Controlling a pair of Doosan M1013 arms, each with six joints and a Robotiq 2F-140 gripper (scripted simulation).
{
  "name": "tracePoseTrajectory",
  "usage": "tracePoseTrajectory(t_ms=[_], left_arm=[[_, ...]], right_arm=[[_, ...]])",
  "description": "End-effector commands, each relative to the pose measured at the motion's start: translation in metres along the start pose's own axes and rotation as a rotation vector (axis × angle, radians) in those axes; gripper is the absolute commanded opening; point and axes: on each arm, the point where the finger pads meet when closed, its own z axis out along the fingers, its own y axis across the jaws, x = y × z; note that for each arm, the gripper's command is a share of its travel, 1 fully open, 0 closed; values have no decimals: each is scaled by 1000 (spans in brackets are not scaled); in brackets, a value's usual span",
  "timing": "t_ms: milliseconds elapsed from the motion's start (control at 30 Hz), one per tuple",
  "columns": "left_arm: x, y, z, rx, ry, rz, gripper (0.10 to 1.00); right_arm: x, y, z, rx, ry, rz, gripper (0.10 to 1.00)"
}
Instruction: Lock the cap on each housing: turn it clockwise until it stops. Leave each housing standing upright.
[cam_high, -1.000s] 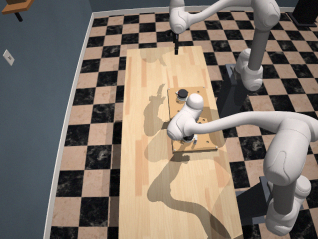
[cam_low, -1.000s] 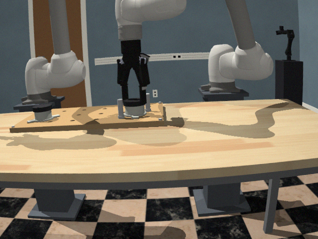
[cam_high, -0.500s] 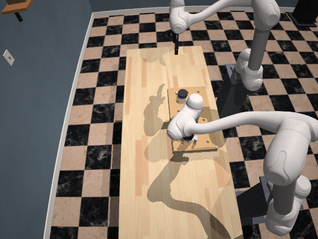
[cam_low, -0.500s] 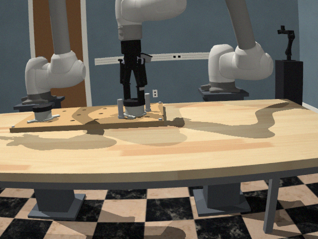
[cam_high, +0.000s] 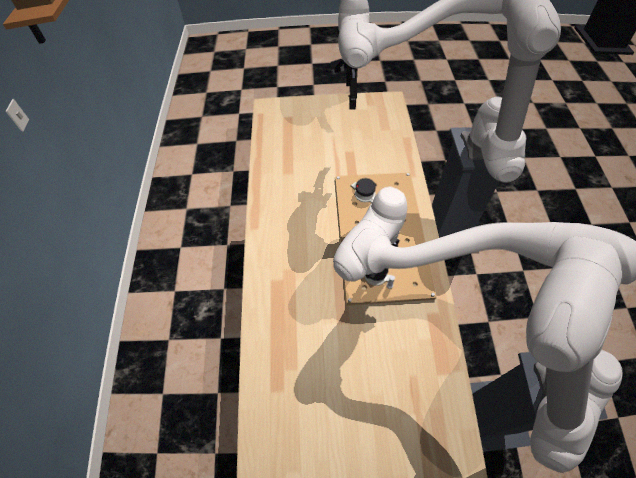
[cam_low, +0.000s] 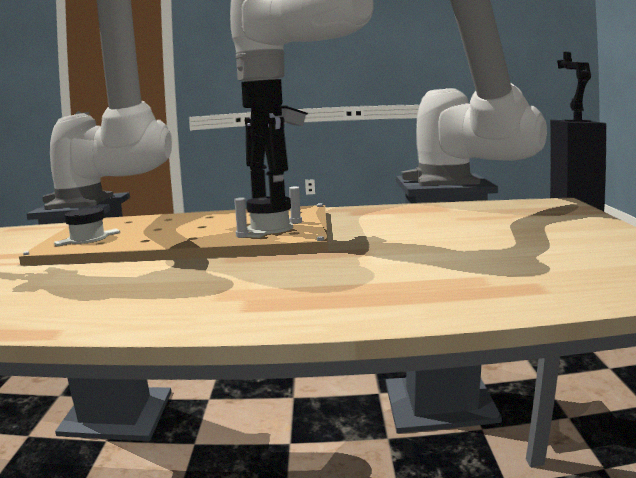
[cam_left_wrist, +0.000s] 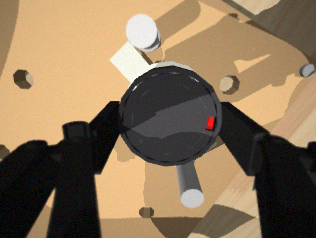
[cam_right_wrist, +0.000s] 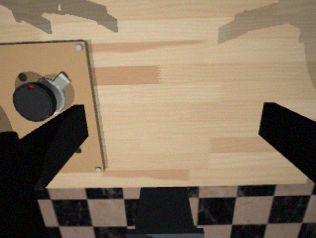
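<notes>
My left gripper (cam_low: 267, 199) (cam_left_wrist: 168, 116) is shut on a black cap (cam_low: 262, 206) (cam_left_wrist: 162, 95), one finger on either side. The cap sits on a pale upright housing (cam_low: 269, 222); its red mark (cam_left_wrist: 211, 123) is close to the right-hand finger in the left wrist view. A second black cap (cam_high: 365, 187) (cam_low: 84, 216) (cam_right_wrist: 34, 102) sits on another upright housing (cam_low: 86, 232) (cam_right_wrist: 61, 96) at the board's other end, its red mark (cam_right_wrist: 31, 87) near the cap's upper rim in the right wrist view. My right gripper (cam_high: 352, 105) (cam_right_wrist: 173, 119) is open and empty, above the table's far end in the top view.
Both housings stand on a wooden board (cam_high: 383, 179) (cam_low: 154, 251) with holes and corner screws, on the table (cam_high: 308, 447). Two grey upright pegs (cam_low: 241, 218) (cam_low: 294, 206) (cam_left_wrist: 142, 31) (cam_left_wrist: 191, 197) flank the held housing closely. The left arm hides part of the board in the top view.
</notes>
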Motion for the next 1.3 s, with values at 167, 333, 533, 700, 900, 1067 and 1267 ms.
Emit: tracePoseTrajectory(t_ms=[167, 333, 533, 700, 900, 1067, 1267], left_arm=[[0, 0, -1, 0, -1, 115, 99], [0, 0, -1, 0, -1, 115, 733], [0, 0, -1, 0, -1, 115, 733], [0, 0, -1, 0, -1, 115, 733], [0, 0, -6, 0, -2, 115, 733], [0, 0, -11, 0, -1, 115, 733], [-1, 0, -21, -1, -3, 115, 733]], right_arm=[[0, 0, -1, 0, 1, 0, 1000], [0, 0, -1, 0, 1, 0, 1000], [0, 0, -1, 0, 1, 0, 1000], [0, 0, -1, 0, 1, 0, 1000], [0, 0, -1, 0, 1, 0, 1000], [0, 0, -1, 0, 1, 0, 1000], [0, 0, -1, 0, 1, 0, 1000]])
